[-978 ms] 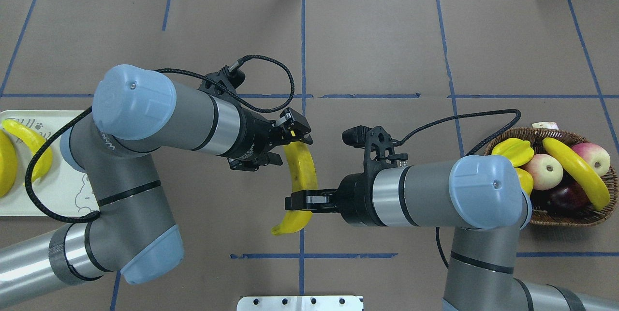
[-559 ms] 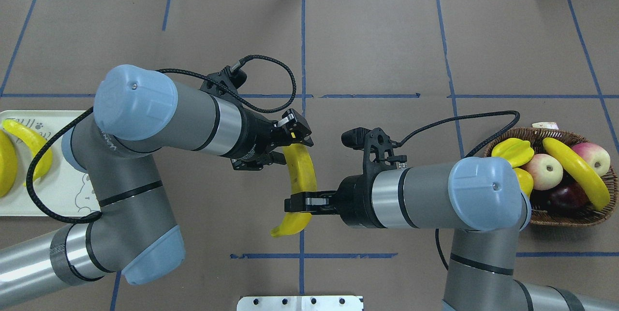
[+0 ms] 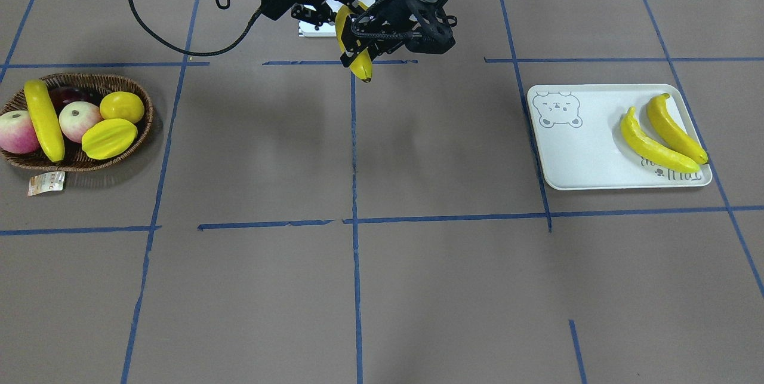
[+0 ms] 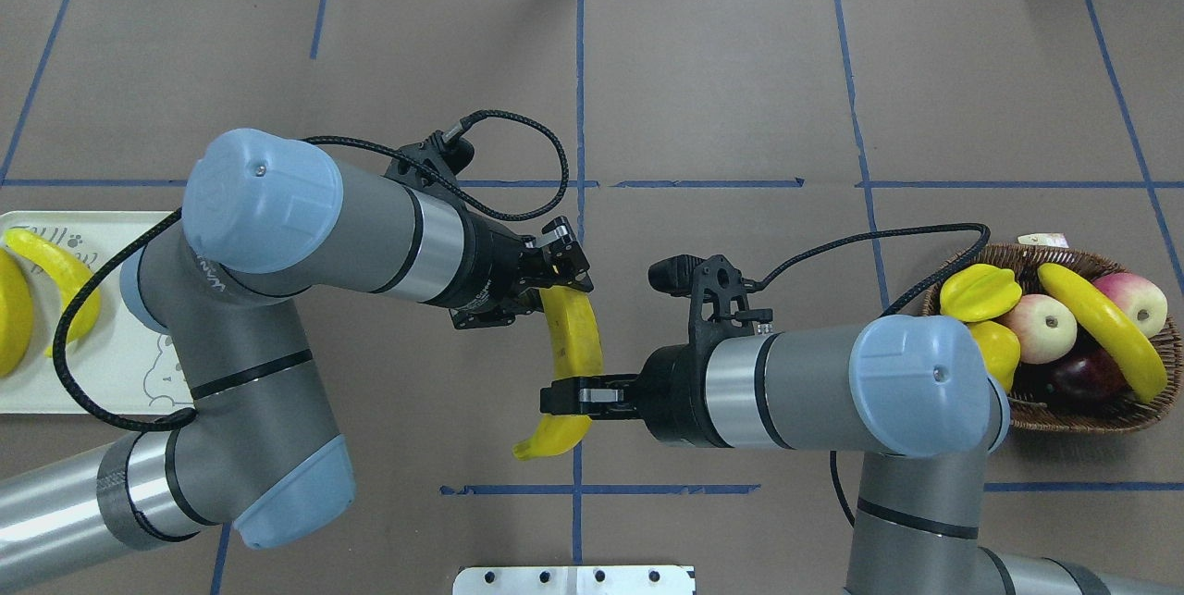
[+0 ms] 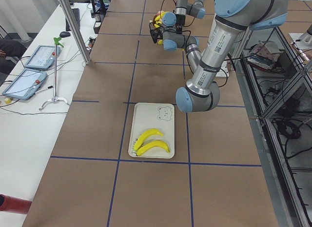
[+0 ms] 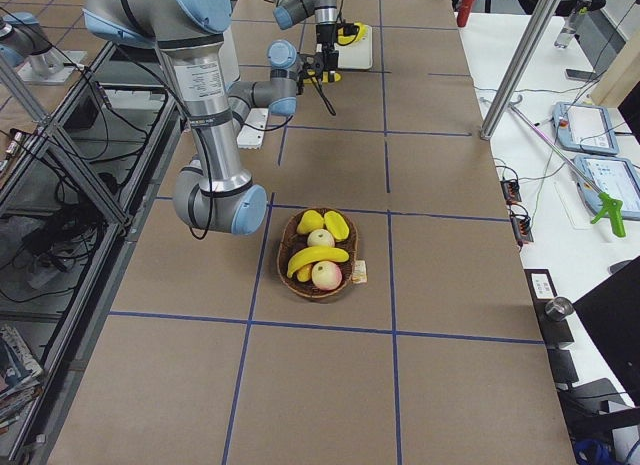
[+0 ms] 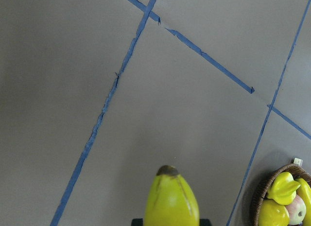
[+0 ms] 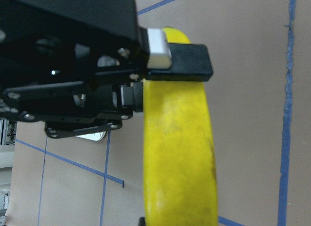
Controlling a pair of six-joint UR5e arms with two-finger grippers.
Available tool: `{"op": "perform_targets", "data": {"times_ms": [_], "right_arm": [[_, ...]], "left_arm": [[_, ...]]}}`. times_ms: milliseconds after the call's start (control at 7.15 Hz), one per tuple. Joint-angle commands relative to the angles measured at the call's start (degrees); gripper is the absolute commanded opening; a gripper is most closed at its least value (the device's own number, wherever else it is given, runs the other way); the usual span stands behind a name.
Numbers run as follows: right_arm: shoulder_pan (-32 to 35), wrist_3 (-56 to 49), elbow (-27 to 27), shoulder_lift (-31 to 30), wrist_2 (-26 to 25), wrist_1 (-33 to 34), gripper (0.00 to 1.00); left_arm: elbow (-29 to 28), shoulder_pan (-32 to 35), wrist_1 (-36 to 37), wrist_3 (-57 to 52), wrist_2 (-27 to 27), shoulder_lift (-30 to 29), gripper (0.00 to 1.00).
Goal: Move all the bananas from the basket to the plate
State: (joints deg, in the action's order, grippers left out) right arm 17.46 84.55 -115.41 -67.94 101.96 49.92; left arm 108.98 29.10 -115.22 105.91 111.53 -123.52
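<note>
A yellow banana [image 4: 578,336] hangs in the air over the table's middle, held by my right gripper. My right gripper [image 4: 566,396] is shut on its lower part. My left gripper [image 4: 552,288] is closing on its upper end; a finger pad [image 8: 177,65] lies across the banana [image 8: 180,163] in the right wrist view. Its tip [image 7: 170,201] shows in the left wrist view. One banana [image 4: 1101,327] lies in the wicker basket [image 4: 1091,419] at the right. Two bananas [image 3: 653,145] [image 3: 674,127] lie on the off-white plate [image 3: 585,157] at the left.
The basket also holds a yellow starfruit [image 4: 980,291], apples [image 4: 1041,328], a round yellow fruit and a dark fruit. A paper tag [image 3: 46,183] lies beside it. Blue tape lines cross the brown table cover. A metal bracket [image 4: 573,579] sits at the near edge.
My left gripper has moved down onto the banana's upper end and its fingers are drawing together. The right gripper and the banana have shifted slightly toward the near edge.
</note>
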Motion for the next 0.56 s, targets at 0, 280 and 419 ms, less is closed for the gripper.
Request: {"op": "perform_targets", "data": {"times_ms": [0,280,419], "right_arm": [[-0.3,0.0,0.0,0.0,-0.4,0.0,0.20],[-0.2,1.1,-0.2,0.3,-0.4,0.0,0.99],[0.0,1.5,-0.2,0.4,-0.4,0.0,1.00]], "left_arm": [[-0.1,0.0,0.0,-0.1,0.0,0.1,0.27],[0.1,0.1,0.2,-0.4,0.1,0.3,0.00],[0.3,0.3,0.3,-0.6,0.1,0.7,0.00]]}}
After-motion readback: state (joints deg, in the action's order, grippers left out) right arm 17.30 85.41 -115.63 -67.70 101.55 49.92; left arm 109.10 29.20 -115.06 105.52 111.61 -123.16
